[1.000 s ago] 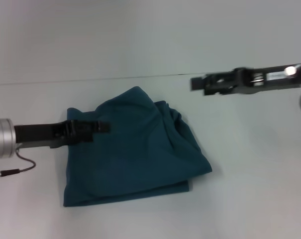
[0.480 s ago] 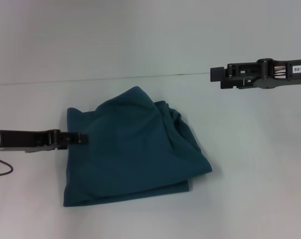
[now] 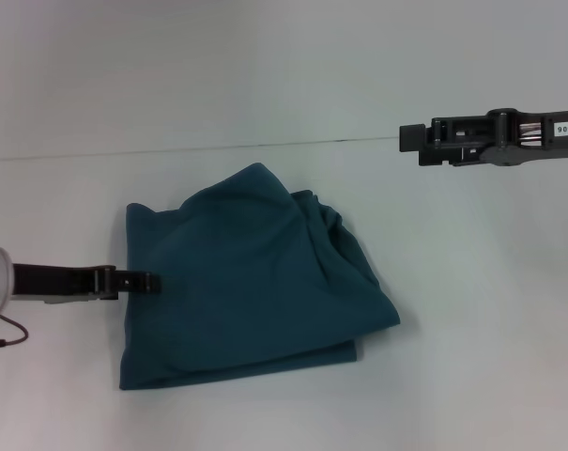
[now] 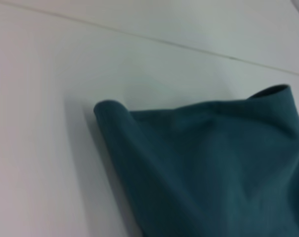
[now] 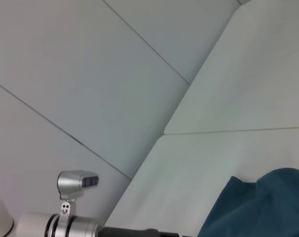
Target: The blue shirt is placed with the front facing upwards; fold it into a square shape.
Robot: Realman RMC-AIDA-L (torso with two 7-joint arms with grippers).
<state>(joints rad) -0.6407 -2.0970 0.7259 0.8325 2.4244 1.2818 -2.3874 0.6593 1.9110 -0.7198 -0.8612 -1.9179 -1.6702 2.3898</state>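
The blue shirt (image 3: 246, 282) lies on the white table as a rough folded square, plain teal side up. Its top right part is rumpled and bunched. No lettering or collar shows. My left gripper (image 3: 148, 280) hovers low at the shirt's left edge, its tip just over the cloth's border. My right gripper (image 3: 411, 139) hangs well above and to the right of the shirt, clear of it. The left wrist view shows the blue shirt (image 4: 213, 163) with a rolled folded corner. In the right wrist view the blue shirt (image 5: 258, 207) sits low, with my left arm (image 5: 65, 224) beside it.
The white table (image 3: 471, 310) spreads out on all sides of the shirt. A thin seam line (image 3: 171, 150) runs across the table behind it. A dark cable (image 3: 7, 334) loops under my left wrist.
My left gripper has pulled back leftward off the shirt to its left edge. My right gripper drew away to the right, then held still. The shirt has not moved.
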